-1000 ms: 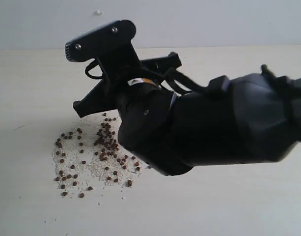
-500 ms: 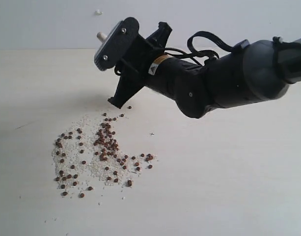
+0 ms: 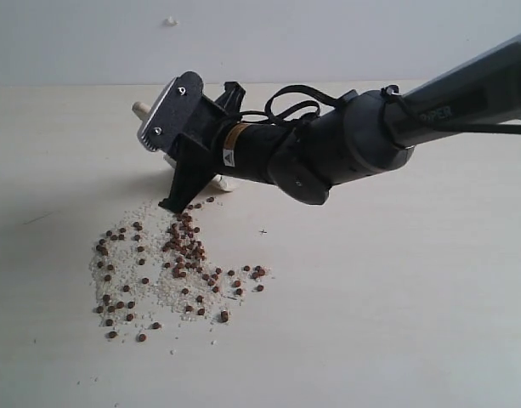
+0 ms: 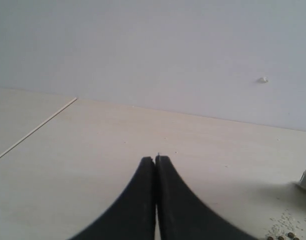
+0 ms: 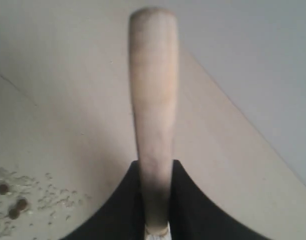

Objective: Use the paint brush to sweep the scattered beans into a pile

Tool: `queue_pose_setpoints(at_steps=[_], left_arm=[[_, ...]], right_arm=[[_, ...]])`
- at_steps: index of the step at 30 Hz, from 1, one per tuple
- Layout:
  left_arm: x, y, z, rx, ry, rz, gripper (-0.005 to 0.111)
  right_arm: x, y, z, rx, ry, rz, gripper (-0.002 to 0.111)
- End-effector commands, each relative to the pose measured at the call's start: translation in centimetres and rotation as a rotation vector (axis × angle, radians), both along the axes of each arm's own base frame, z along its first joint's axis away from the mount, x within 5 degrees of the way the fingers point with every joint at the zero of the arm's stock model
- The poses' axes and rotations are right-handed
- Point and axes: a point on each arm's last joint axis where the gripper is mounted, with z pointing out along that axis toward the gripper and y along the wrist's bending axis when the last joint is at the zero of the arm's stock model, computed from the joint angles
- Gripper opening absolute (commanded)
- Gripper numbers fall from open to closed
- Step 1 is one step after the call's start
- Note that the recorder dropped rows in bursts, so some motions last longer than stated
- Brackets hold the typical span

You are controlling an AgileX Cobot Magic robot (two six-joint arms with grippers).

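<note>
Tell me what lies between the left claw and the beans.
Only bare table separates the left claw from the beans, apart from fine whitish grit close to the beans. The left wrist view shows this.

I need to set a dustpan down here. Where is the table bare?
Widest bare stretch: the table right of the beans, in front of the right arm. Also a narrower strip nearer than the beans. Crowded: the bean scatter and just behind it, where the right claw holds the paint brush.
</note>
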Motion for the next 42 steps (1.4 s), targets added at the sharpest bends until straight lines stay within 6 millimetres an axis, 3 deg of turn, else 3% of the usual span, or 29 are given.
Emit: queue_pose_setpoints(at_steps=[1,6,10,13,17,20,29,36,42], left_arm=[[-0.1,0.0,0.1,0.0,-0.008,0.002,0.0],[-0.1,0.0,0.1,0.0,-0.008,0.002,0.0],[-0.1,0.0,0.1,0.0,-0.008,0.002,0.0],[-0.1,0.0,0.1,0.0,-0.008,0.002,0.0],[-0.1,0.0,0.1,0.0,-0.008,0.002,0.0],[-0.1,0.0,0.1,0.0,-0.008,0.002,0.0],[-0.1,0.0,0.1,0.0,-0.008,0.002,0.0],[-0.1,0.0,0.1,0.0,-0.008,0.002,0.0],[-0.1,0.0,0.1,0.0,-0.008,0.002,0.0]], right_arm=[[-0.7,0.2,-0.1,-0.039,0.106,0.058,0.0],[-2.6,0.9,0.6,-0.116,0.182,0.135,0.0],[-5.2,2.3,3.1,-0.143,0.197,0.175,0.0],[-5.8,2.4,4.9,-0.151,0.163,0.119,0.0],[-6.2,2.3,7.9,-0.181,0.002,0.201,0.0],[-5.1,2.7,7.2,-0.247,-0.121,0.322,0.0],[0.8,4.4,4.3,-0.104,-0.173,0.506,0.0],[0.2,4.8,1.8,-0.073,-0.046,0.619,0.0],[-1.6,4.5,1.4,-0.086,0.149,0.743,0.0]])
